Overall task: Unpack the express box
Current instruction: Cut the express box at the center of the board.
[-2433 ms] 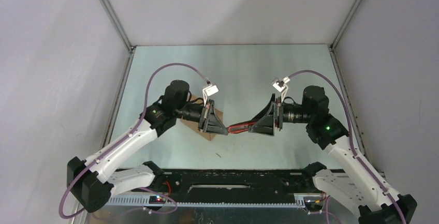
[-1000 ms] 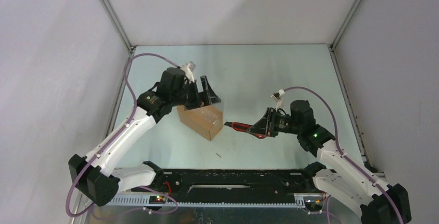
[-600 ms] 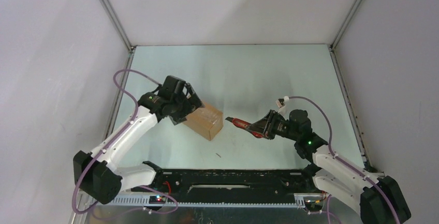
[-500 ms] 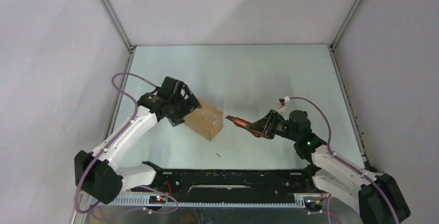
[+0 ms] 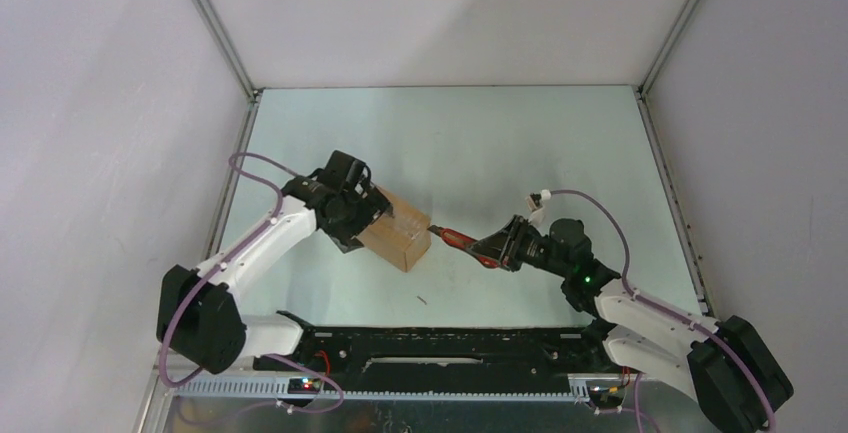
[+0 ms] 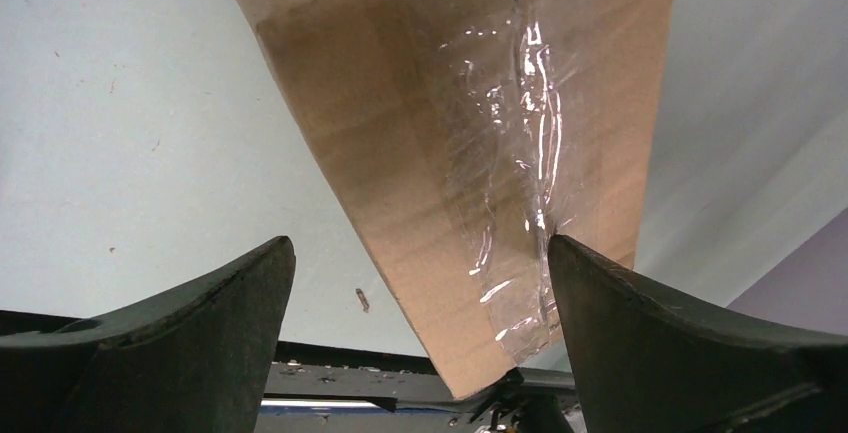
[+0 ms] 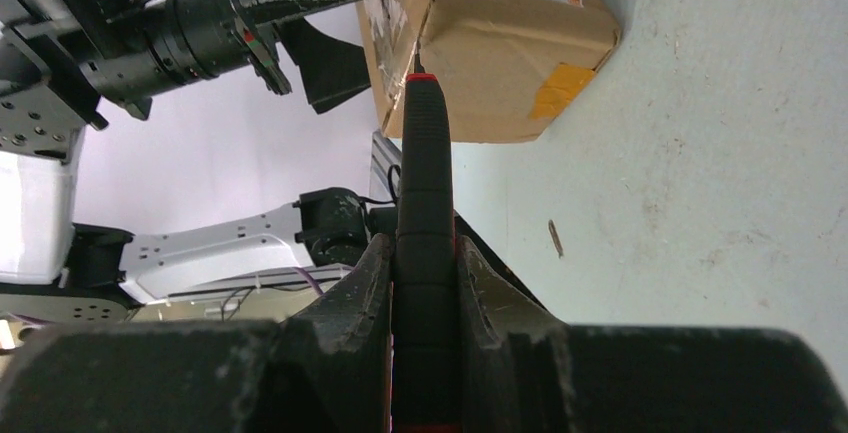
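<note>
Left gripper (image 6: 414, 258) has dropped over the left end of the express box (image 5: 400, 238) mid-table, fingers spread and not pinching, while right gripper (image 7: 425, 263), clamped on the utility knife (image 7: 424, 153), has brought its tip to the box's taped edge, so cutting looks ready to start.

The top external camera sits high behind the robot and looks down over the whole bench (image 5: 480, 133) from well back. The left wrist camera looks out between its own jaws, very near the express box (image 6: 450, 153) (its taped face fills the middle). The right wrist camera sights along the knife (image 7: 425, 203) at the same box, which all three views share.
</note>
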You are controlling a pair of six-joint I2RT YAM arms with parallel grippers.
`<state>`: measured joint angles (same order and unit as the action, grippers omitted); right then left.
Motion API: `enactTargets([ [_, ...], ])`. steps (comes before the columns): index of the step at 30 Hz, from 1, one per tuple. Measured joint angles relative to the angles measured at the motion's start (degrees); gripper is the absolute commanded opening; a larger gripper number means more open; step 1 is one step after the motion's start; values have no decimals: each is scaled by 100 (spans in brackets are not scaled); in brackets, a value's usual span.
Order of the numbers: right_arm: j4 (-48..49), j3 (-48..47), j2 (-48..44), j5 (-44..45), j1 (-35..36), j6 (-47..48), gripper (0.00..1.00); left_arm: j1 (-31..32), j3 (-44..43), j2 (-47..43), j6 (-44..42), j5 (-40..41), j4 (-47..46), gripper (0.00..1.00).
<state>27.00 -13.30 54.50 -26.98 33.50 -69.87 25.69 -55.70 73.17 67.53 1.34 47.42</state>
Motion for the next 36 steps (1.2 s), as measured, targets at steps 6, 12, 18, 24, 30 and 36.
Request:
enactTargets([
  [6, -4, 28, 11, 201, 205, 160, 0, 7, -216, 203, 181, 72, 275, 98],
  [12, -9, 28, 52, 369, 382, 308, 0, 7, -573, 417, 415, 315, 841, 90],
  [18, -15, 28, 133, 431, 470, 411, 0, 9, -667, 385, 649, 518, 1130, 74],
  [24, -15, 28, 214, 457, 542, 472, 0, 9, -702, 306, 780, 673, 1314, 72],
  [30, -7, 28, 313, 481, 632, 501, 0, 9, -710, 284, 839, 765, 1429, 89],
  [36, 22, 28, 387, 498, 723, 501, 0, 7, -710, 232, 861, 754, 1473, 85],
])
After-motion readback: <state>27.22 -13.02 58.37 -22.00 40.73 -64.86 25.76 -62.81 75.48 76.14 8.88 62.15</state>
